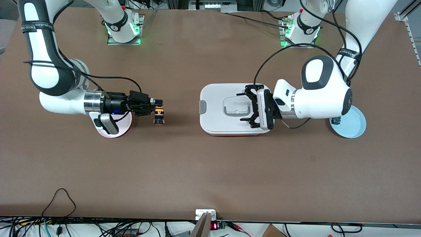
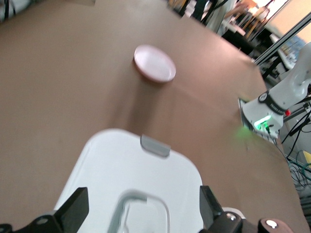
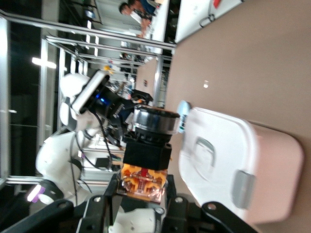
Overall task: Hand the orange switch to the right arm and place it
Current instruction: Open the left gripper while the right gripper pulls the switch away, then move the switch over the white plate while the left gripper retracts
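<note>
Front view — right end effector (image 1: 160, 109) clamping orange switch (image 1: 159, 116), left end effector (image 1: 247, 107) wide over white container (image 1: 213, 112) — blue-and-green switch (image 1: 335, 120) half-hidden.

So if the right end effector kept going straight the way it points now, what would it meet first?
Probably the white lidded box. The right end effector, shut on the orange switch, points along the table toward it, though its height relative to the lid is unclear.

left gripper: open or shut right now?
Open. The left gripper hangs over the white lidded box with its fingers spread and nothing between them; the left wrist view shows both fingers wide apart over the lid.
</note>
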`<act>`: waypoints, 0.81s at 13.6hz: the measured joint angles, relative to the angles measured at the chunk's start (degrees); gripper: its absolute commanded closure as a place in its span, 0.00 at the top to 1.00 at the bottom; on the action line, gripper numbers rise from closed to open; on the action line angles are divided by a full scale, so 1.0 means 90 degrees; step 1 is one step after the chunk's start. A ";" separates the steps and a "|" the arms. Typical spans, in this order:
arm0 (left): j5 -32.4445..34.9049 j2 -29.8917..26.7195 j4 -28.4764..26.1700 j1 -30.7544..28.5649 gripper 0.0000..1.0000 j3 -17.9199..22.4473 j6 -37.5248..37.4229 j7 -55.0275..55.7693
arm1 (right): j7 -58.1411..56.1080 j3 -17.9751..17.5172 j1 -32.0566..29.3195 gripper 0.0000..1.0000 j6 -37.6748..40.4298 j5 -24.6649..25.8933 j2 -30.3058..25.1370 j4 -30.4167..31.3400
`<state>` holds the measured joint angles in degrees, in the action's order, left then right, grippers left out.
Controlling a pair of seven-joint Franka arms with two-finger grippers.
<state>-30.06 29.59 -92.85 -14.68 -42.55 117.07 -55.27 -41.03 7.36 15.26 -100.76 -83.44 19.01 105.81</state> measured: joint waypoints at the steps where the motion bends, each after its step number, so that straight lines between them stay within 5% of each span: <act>1: 0.0484 0.0000 0.0051 -0.0020 1.00 0.0026 -0.0284 0.0518 | 0.0001 0.0009 -0.0083 0.00 0.0034 0.0427 -0.0001 -0.0004; 11: 0.5512 -0.0154 0.1815 -0.0030 1.00 0.0060 -0.4231 0.4903 | -0.0603 0.0027 -0.0615 0.00 0.0246 0.5435 -0.0270 -0.0394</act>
<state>19.54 28.20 -76.51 -14.94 -42.02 78.99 -11.14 -46.46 7.61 9.72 -98.55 -34.52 16.58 102.26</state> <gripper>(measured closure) 0.000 0.604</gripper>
